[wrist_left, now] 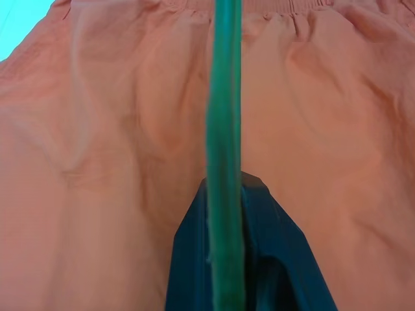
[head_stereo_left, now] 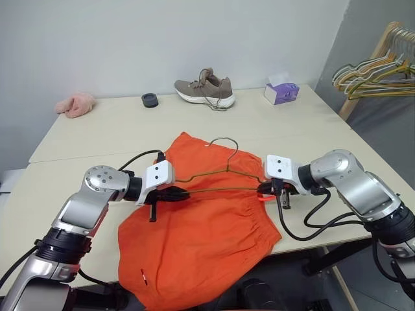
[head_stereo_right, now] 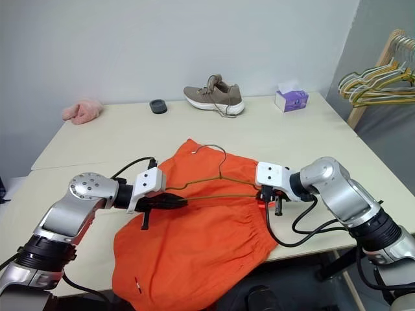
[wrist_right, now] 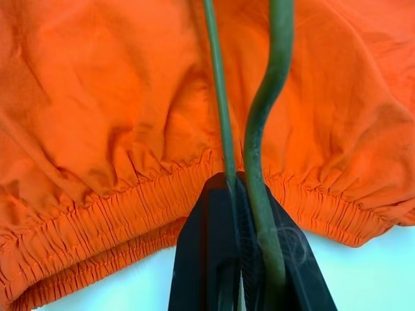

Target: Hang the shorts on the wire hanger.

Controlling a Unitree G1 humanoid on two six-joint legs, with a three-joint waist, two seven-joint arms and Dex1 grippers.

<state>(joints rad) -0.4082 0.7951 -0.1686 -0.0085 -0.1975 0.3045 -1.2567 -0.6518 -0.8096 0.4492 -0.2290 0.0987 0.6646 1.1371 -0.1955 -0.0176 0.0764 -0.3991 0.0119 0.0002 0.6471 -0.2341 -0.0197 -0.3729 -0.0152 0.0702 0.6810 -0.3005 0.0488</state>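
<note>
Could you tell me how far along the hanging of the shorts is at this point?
Done: both grippers are shut on the wire hanger, the left gripper at one end and the right gripper at the other, holding it over the shorts. In hand: positioning it above the fabric. Left: the shorts lie flat on the table, not yet draped over the hanger.

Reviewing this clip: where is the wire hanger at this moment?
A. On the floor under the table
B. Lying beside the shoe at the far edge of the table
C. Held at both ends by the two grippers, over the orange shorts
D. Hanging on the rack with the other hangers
C: the left gripper and right gripper are each shut on an end of the wire hanger, over the shorts.
</note>
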